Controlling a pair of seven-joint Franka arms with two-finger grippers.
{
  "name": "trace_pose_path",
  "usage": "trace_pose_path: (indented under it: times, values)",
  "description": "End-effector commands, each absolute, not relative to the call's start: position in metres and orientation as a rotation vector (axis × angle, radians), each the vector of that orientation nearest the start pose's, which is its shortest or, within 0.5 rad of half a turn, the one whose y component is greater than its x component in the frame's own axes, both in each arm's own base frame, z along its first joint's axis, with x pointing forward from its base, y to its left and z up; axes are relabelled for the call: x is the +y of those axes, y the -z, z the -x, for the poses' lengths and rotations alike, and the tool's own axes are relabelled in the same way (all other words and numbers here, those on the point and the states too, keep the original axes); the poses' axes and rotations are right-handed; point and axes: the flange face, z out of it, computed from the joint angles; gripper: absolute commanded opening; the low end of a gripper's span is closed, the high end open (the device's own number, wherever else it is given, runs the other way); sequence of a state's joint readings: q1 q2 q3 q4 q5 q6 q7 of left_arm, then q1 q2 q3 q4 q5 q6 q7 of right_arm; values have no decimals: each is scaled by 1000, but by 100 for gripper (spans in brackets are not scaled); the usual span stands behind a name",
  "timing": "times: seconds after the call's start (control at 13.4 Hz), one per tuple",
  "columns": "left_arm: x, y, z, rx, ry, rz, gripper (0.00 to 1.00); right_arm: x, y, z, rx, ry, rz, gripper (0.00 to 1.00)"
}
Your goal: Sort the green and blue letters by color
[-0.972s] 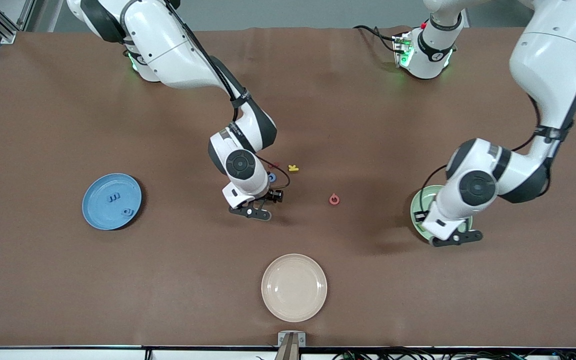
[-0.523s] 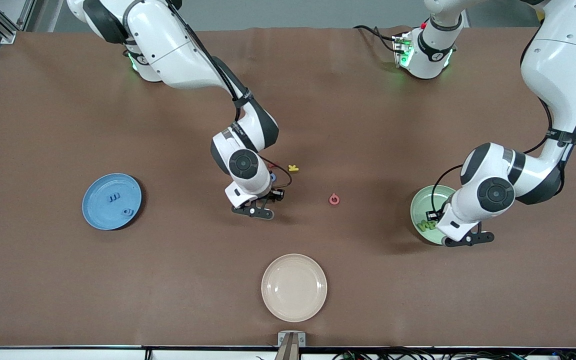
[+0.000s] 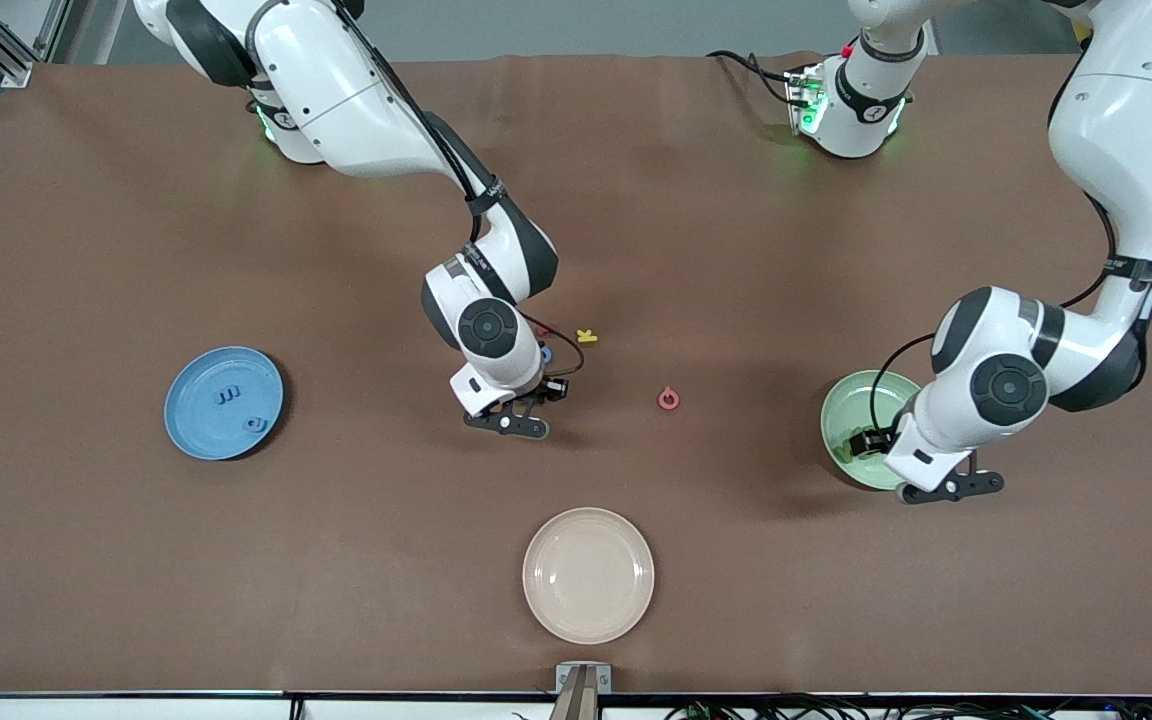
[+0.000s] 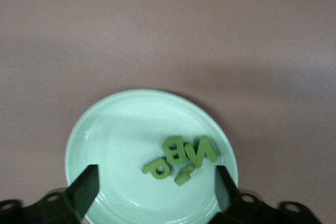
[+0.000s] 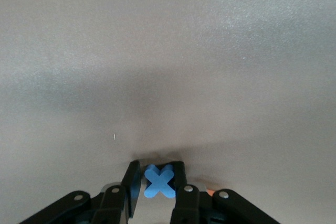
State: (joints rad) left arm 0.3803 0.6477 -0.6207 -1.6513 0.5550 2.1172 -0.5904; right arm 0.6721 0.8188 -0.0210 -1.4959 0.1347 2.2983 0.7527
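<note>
Your right gripper (image 5: pixel 157 190) is clamped on a blue X-shaped letter (image 5: pixel 158 181), one finger (image 5: pixel 132 182) on each side of it, low over bare brown table (image 3: pixel 336 560) around the middle. That arm comes down from its base at the top edge, elbow bent, wrist pointing straight down. Another blue letter (image 3: pixel 544 353) peeks out right beside the wrist, with a yellow letter (image 3: pixel 587 336) and a dark red bit (image 3: pixel 551 329) close by, and a pink ring letter (image 3: pixel 668 399) sits a bit toward the left arm's end.

Your left gripper (image 4: pixel 153 190) is spread wide with nothing in it, hanging over the pale green plate (image 4: pixel 105 129) toward the left arm's end of the table. Four green letters (image 4: pixel 181 156) lie bunched together in that plate, some overlapping. The left arm loops down from the top corner and folds back at the elbow so the hand sits over the plate's rim.

Over toward the right arm's end, the blue plate (image 3: pixel 198 430) has two blue letters (image 3: pixel 239 410) lying in it, slightly apart. A cream plate (image 3: pixel 588 574) sits near the bottom edge, about midway along.
</note>
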Motion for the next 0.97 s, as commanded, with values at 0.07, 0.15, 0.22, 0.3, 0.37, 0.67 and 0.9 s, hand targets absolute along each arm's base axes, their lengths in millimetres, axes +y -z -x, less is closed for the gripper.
trace_pose_path:
  times: [0.07,0.15,0.22,0.3,0.37,0.67,0.9]
  values:
    - [-82,-368,-683,-237,214,2992,100,443,-179,-563,264,-100,3070,16]
    - [-81,-383,-683,-243,242,2982,100,443,-180,-563,261,-100,3070,14]
    - [-80,-402,-682,-243,268,2967,100,442,-181,-563,257,-99,3071,14]
    - [-85,-421,-678,-204,266,2951,100,441,-182,-564,233,-96,3071,14]
    - [-98,-445,-671,-152,264,2940,100,441,-183,-565,212,-96,3072,13]
    - [-115,-515,-654,-192,177,2974,100,429,-197,-571,206,-129,3088,13]
    - [-111,-565,-631,-75,158,3004,100,395,-222,-586,126,-214,3110,13]
